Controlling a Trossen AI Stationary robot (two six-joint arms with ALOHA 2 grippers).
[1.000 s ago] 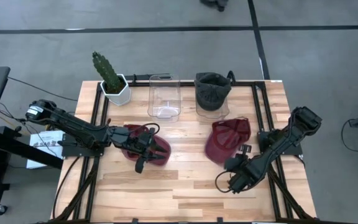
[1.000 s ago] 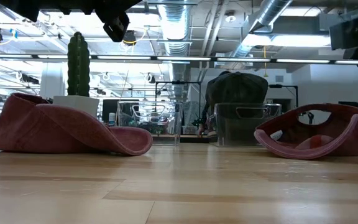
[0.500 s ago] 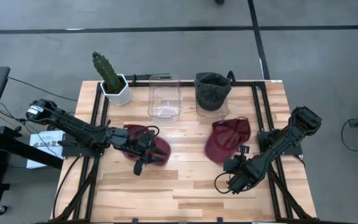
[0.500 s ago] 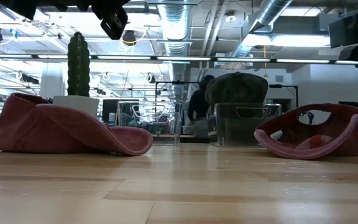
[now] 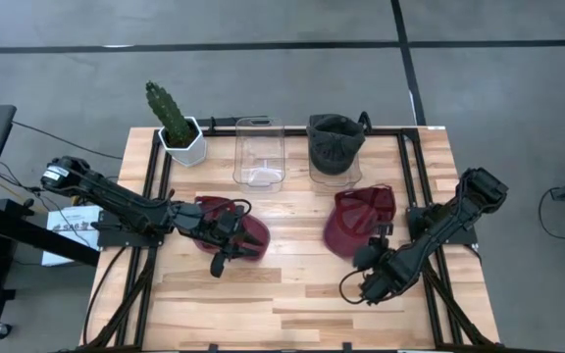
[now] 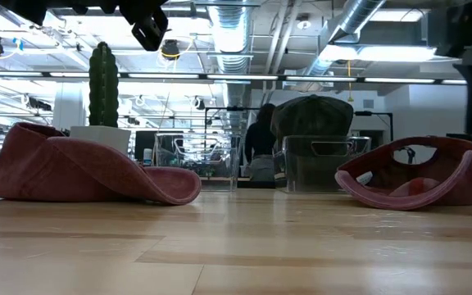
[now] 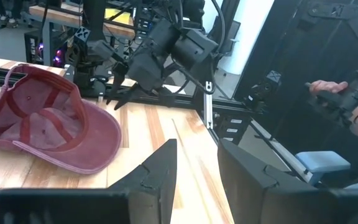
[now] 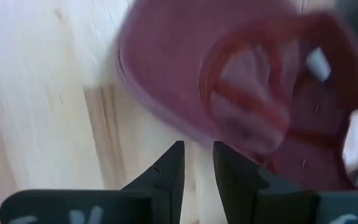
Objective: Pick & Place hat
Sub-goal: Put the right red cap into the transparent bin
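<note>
Okay, two maroon caps on the counter. The left cap (image 5: 251, 235) lies brim flat, left of centre. The right cap (image 5: 361, 216) sits upside down, right of centre, with its strap side up in the low view.

My left claw (image 7: 196, 144) hangs above the left cap, not touching it. In the low view that cap rests on the wood with the arm up high. Its fingers (image 7: 160, 171) are spread with nothing between them.

My right claw (image 8: 197, 144) is just near of the right cap's brim, pointing down at the counter (image 5: 292, 304). Its fingers (image 8: 169, 171) stand only narrowly apart, with bare wood in the gap, and they grip nothing.

On the far side, from left to right:
- a cactus in a white pot (image 5: 177, 126)
- an open clear bin (image 5: 260, 152)
- a dark grey hat (image 5: 335, 142) sitting in a second clear bin

A person (image 6: 260, 135) stands in the room beyond the counter.
</note>
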